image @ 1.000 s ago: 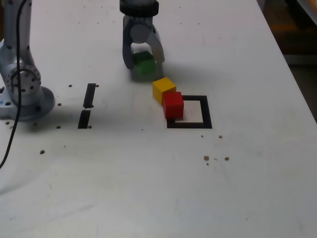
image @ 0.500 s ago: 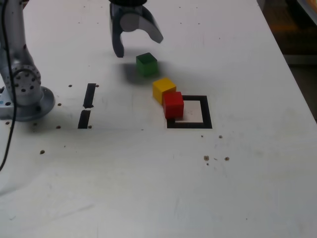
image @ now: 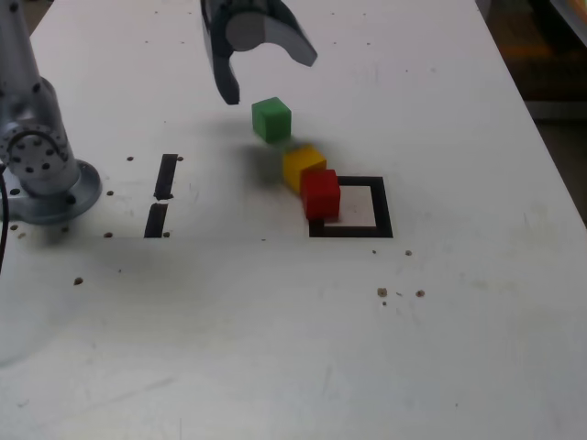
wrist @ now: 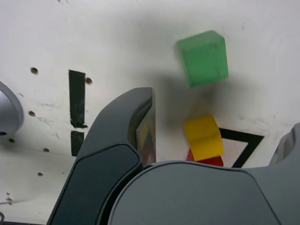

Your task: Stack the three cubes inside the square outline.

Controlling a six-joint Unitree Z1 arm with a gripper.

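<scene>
The green cube [image: 271,119] [wrist: 202,57] rests alone on the white table, free of any grip. My gripper [image: 268,77] hangs open above it, a little to the exterior view's left, with nothing between its fingers [wrist: 133,126]. The yellow cube [image: 303,166] [wrist: 203,137] sits just outside the square outline [image: 378,206] [wrist: 243,140], touching the red cube [image: 321,193] [wrist: 206,161]. The red cube stands on the outline's left tape edge as the exterior view shows it. In the wrist view the gripper body hides most of the red cube and the outline.
The arm's grey base [image: 41,165] stands at the exterior view's left. Two short black tape strips [image: 166,176] [image: 156,220] lie beside it. Small dark specks [image: 382,292] dot the table. The table's edge runs along the exterior view's right, with dark floor beyond.
The gripper opened and let go of the green cube, then rose. The green cube stays on the table; yellow and red have not moved.
</scene>
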